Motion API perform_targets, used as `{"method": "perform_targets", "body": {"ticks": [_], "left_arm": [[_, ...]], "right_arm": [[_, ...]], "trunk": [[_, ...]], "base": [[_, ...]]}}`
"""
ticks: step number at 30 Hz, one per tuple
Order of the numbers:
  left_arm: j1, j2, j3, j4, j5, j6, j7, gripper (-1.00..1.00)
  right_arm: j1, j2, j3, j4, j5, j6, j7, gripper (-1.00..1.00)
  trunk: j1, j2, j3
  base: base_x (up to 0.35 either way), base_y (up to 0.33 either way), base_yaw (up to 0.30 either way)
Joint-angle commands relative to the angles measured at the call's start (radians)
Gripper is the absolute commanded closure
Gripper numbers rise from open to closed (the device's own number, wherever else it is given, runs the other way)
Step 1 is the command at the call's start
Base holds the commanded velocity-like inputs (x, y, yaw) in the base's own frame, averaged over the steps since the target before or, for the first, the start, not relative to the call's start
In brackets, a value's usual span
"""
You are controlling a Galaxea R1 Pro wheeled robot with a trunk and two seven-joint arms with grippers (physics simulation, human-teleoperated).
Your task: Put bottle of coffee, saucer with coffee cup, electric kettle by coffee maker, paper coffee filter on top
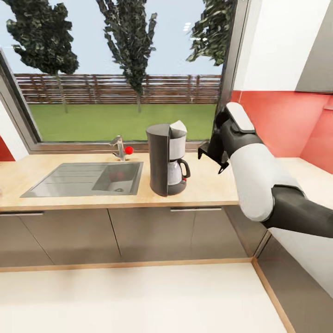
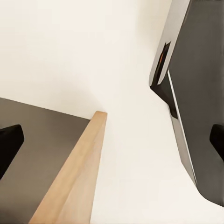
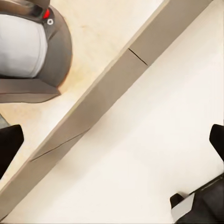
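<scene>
Along the window wall runs the kitchen countertop (image 1: pixel 55 178), its wood-coloured front edge facing the robot and its right end turning a corner toward the red wall. Left of centre a sink (image 1: pixel 88 179) is sunk into it; between the sink and that corner stands the coffee maker (image 1: pixel 167 159), upright, its long axis vertical, with what appears to be the paper coffee filter (image 1: pixel 178 126) already on top. Bare worktop lies on its right, toward the corner, likely room for the other items. The right gripper (image 1: pixel 213 159) hovers just right of the machine, over that bare stretch, so this arm is the nearer; its wrist view looks down past the front edge with fingertips wide apart, jaws released, grasping nothing. The left gripper (image 2: pixel 112 142) likewise appears spread and empty, pointing at floor beside a wooden edge.
</scene>
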Motion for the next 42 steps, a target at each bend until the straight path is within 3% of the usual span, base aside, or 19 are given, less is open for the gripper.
{"method": "perform_targets", "body": {"ticks": [1, 4, 5, 8, 12, 14, 20, 21, 22, 23, 25, 28, 32, 35, 36, 40, 42], "left_arm": [[0.000, 0.000, 0.000, 0.000, 0.009, -0.004, -0.001, -1.00], [0.000, -0.001, 0.000, -0.001, 0.009, -0.004, -0.001, -1.00], [0.000, -0.001, 0.000, -0.001, 0.009, -0.004, -0.001, -1.00], [0.000, -0.001, 0.001, -0.001, 0.009, -0.004, -0.002, -1.00], [0.000, -0.001, 0.000, -0.001, 0.010, -0.005, -0.002, -1.00], [0.000, -0.001, 0.000, -0.001, 0.009, -0.005, -0.002, -1.00], [0.000, -0.001, 0.001, -0.001, 0.009, -0.006, -0.001, -1.00], [0.000, 0.000, 0.000, -0.002, 0.009, -0.006, -0.002, -1.00], [0.000, 0.001, -0.001, -0.003, 0.010, -0.007, -0.002, -1.00], [0.000, 0.002, -0.002, -0.005, 0.011, -0.008, -0.002, -1.00], [-0.002, 0.000, -0.004, -0.007, 0.011, -0.009, -0.002, -1.00], [-0.006, -0.003, -0.004, -0.021, 0.012, -0.009, -0.002, -1.00], [-0.007, -0.006, -0.004, -0.050, 0.012, -0.009, -0.002, -1.00], [-0.008, -0.009, -0.004, -0.064, 0.013, -0.009, -0.002, -1.00], [-0.008, -0.009, -0.004, -0.066, 0.013, -0.009, -0.002, -1.00], [-0.008, -0.011, -0.003, -0.083, 0.014, -0.010, -0.002, -1.00], [-0.008, -0.011, -0.002, -0.090, 0.014, -0.010, -0.002, -1.00]], "right_arm": [[0.020, 0.001, 0.025, -0.002, -0.004, 0.011, -0.007, -1.00], [0.094, 0.001, 0.152, -0.006, -0.004, 0.010, 0.050, -1.00], [0.107, 0.001, 0.175, -0.006, -0.004, 0.010, 0.068, -1.00], [0.182, 0.001, 0.302, -0.007, -0.004, 0.009, 0.182, -1.00], [0.244, 0.001, 0.422, -0.007, -0.005, 0.008, 0.245, -1.00], [0.261, 0.001, 0.474, -0.008, -0.005, 0.007, 0.256, -1.00], [0.300, 0.001, 0.579, -0.011, -0.005, 0.005, 0.268, -1.00], [0.331, 0.001, 0.638, -0.020, -0.004, 0.004, 0.304, -1.00], [0.381, 0.001, 0.725, -0.030, 0.001, -0.008, 0.386, -1.00], [0.432, 0.001, 0.816, -0.036, 0.027, -0.059, 0.465, -1.00], [0.500, 0.001, 0.936, -0.040, 0.095, -0.181, 0.528, -1.00], [0.614, 0.001, 1.068, -0.039, 0.206, -0.397, 0.562, -1.00], [0.742, 0.001, 1.168, -0.036, 0.311, -0.596, 0.571, -1.00], [0.868, 0.001, 1.255, -0.031, 0.422, -0.792, 0.573, -1.00], [0.888, 0.001, 1.268, -0.031, 0.440, -0.823, 0.573, -1.00], [1.030, -0.038, 1.356, -0.029, 0.532, -1.001, 0.574, -1.00], [1.082, -0.054, 1.394, -0.029, 0.554, -1.053, 0.574, -1.00]], "trunk": [[0.000, -0.001, -0.001], [0.000, -0.001, -0.001], [0.000, -0.001, -0.001], [0.000, -0.001, -0.001], [0.000, -0.001, -0.001], [0.000, -0.001, -0.001], [0.000, -0.001, -0.001], [0.000, -0.001, -0.001], [0.000, -0.001, -0.001], [0.000, -0.001, -0.001], [0.000, -0.001, -0.001], [0.000, -0.001, -0.001], [0.000, -0.001, -0.001], [0.000, -0.001, -0.001], [0.000, -0.001, -0.001], [0.000, -0.001, -0.001], [0.000, -0.001, -0.001]], "base": [[-0.005, -0.004, 0.000], [-0.002, -0.002, 0.000], [-0.001, -0.001, 0.000], [0.000, 0.000, 0.000], [0.000, 0.000, 0.000], [-0.043, -0.023, 0.000], [-0.197, -0.100, 0.000], [-0.081, -0.041, 0.000], [-0.033, -0.017, 0.000], [-0.017, -0.009, 0.000], [-0.009, -0.004, 0.000], [-0.003, -0.002, 0.000], [0.000, 0.000, 0.000], [0.000, 0.000, 0.000], [0.000, 0.000, 0.000], [0.000, 0.000, 0.000], [0.000, 0.000, 0.000]]}}
